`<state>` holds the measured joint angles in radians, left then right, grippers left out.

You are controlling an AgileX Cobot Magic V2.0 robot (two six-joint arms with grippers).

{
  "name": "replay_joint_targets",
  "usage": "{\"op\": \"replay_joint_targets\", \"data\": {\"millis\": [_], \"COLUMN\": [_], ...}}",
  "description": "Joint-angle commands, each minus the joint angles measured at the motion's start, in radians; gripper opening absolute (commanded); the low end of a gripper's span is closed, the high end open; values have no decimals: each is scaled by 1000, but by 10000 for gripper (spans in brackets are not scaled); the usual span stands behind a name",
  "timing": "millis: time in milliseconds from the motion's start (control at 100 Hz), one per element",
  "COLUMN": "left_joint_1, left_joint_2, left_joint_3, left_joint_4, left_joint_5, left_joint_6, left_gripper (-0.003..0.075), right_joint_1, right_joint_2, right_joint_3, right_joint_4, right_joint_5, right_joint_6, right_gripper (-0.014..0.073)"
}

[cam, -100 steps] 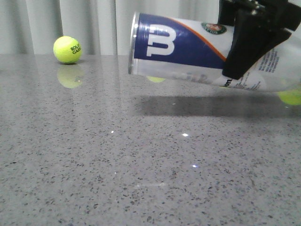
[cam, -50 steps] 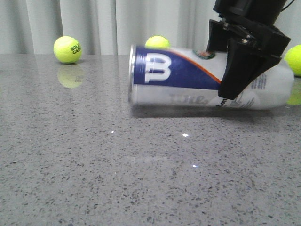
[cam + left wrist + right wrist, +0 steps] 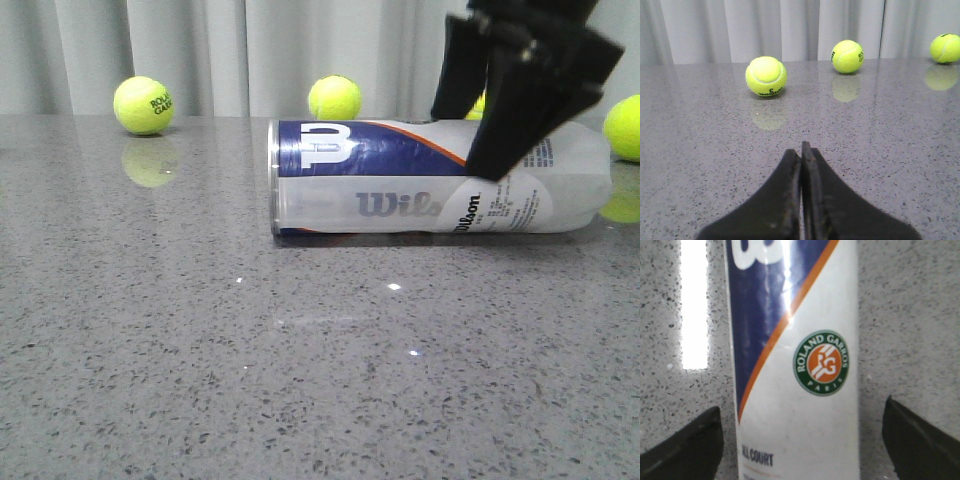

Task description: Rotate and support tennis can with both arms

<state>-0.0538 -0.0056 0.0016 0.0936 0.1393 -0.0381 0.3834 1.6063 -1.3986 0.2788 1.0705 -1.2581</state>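
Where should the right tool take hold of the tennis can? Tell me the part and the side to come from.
Grip the tennis can across its round body at the white label half, coming down from above. It lies on its side on the table, so only its curved flanks are free. The right tool already hangs open over that part, a finger on each side.

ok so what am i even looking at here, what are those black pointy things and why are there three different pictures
They are a robot's two grippers. The front view looks over a grey table: the tennis can lies on its side there, with the right gripper open above it, holding nothing. The right wrist camera looks down past those spread fingers at the can's label. The left wrist camera shows the left gripper shut and empty, facing loose tennis balls.
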Motion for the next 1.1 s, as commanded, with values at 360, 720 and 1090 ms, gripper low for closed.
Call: {"op": "replay_joint_targets", "data": {"millis": [360,720,1090], "left_joint_1": [-6,-6,-6], "left_joint_2": [-35,-35,-35], "left_joint_3": [44,44,44], "left_joint_4": [-6,-6,-6], "left_joint_5": [-79,-79,-79], "left_joint_6": [-8,-8,-8], "left_gripper": [-18,-18,-19], "right_joint_1": [-1,-26,-25], "right_joint_2": [-215,-230,-560], "right_joint_3": [-60,-55,266], "right_joint_4": [18,5,-3], "right_joint_5": [90,52,-301], "right_joint_6": [421,1292,1218], "right_gripper": [-58,-60,-60]}}
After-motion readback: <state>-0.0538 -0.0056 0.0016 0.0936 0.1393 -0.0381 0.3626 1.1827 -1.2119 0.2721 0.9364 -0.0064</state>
